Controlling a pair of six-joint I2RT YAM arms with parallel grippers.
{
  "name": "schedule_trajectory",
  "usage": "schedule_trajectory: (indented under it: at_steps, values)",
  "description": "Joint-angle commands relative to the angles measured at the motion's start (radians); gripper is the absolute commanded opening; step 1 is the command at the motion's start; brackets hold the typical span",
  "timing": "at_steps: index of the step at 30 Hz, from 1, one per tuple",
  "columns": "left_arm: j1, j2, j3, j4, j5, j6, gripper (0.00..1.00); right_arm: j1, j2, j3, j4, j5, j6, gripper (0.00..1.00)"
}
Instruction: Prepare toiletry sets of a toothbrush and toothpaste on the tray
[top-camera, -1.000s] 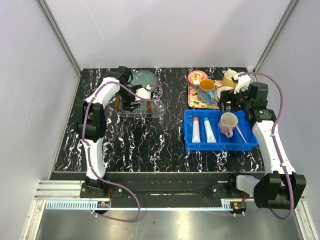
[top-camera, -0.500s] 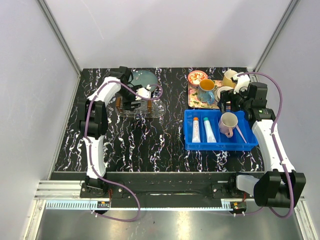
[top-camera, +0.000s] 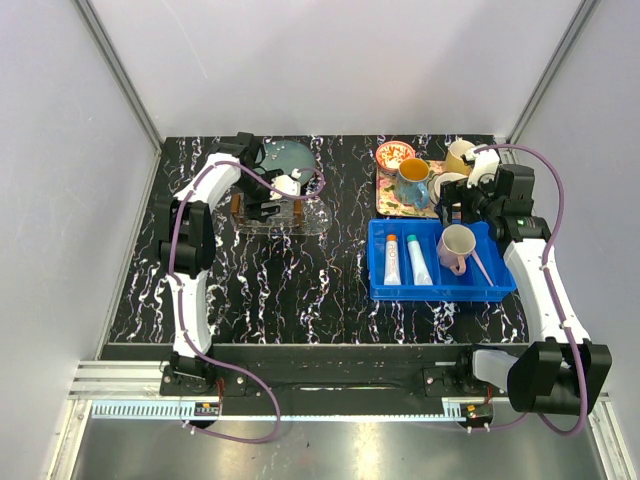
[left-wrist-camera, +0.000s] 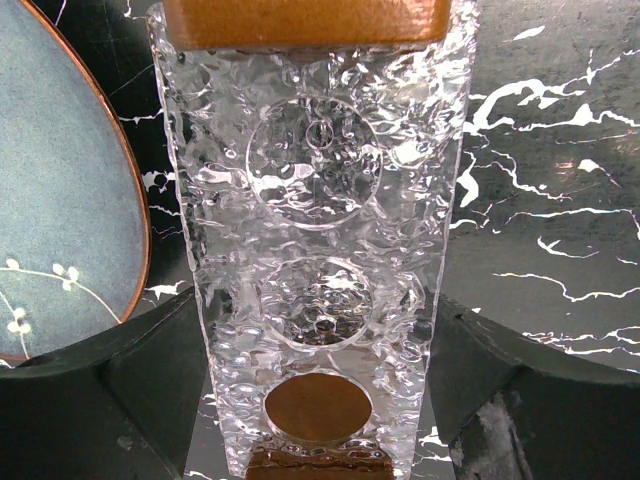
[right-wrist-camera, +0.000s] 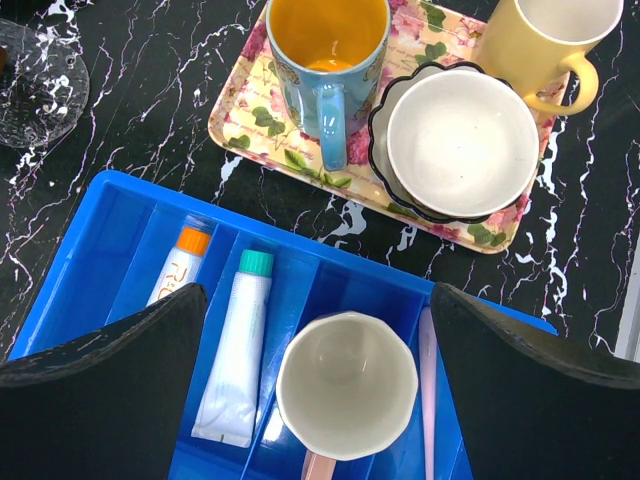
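The clear tray (top-camera: 312, 222) lies at the back left, and its holed rack with brown ends (left-wrist-camera: 315, 200) fills the left wrist view. My left gripper (top-camera: 270, 210) (left-wrist-camera: 318, 300) straddles the tray's near end with both fingers against its sides, shut on it. Two toothpaste tubes lie in the blue bin (top-camera: 440, 292), one orange-capped (top-camera: 392, 260) (right-wrist-camera: 178, 270) and one teal-capped (top-camera: 419, 260) (right-wrist-camera: 240, 350). The pale-pink toothbrush (top-camera: 481, 265) (right-wrist-camera: 428, 400) lies beside a pink mug (top-camera: 457, 245) (right-wrist-camera: 346, 385). My right gripper (top-camera: 452, 212) (right-wrist-camera: 318, 290) hovers open above the bin, over the mug.
A patterned tray (top-camera: 395, 205) behind the bin carries a blue mug (top-camera: 413, 175) and a white bowl (right-wrist-camera: 462, 140). A yellow mug (top-camera: 459, 155) and a small bowl (top-camera: 394, 154) sit near it. A blue-grey plate (top-camera: 290, 157) (left-wrist-camera: 60, 200) lies just behind the clear tray.
The left arm's elbow has shifted slightly. The tray, the bin's contents and the right arm have not moved.
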Motion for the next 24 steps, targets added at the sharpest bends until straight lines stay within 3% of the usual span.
schedule_trajectory:
  at_steps: [1, 24]
  values:
    - [0.008, -0.001, 0.045, -0.005, 0.017, 0.005, 0.33, 0.005, 0.001, 0.016, 0.012, 0.003, -0.013, 1.0]
    - [0.008, 0.011, 0.038, -0.057, -0.021, 0.057, 0.36, 0.005, 0.005, 0.016, 0.011, 0.005, -0.013, 1.0]
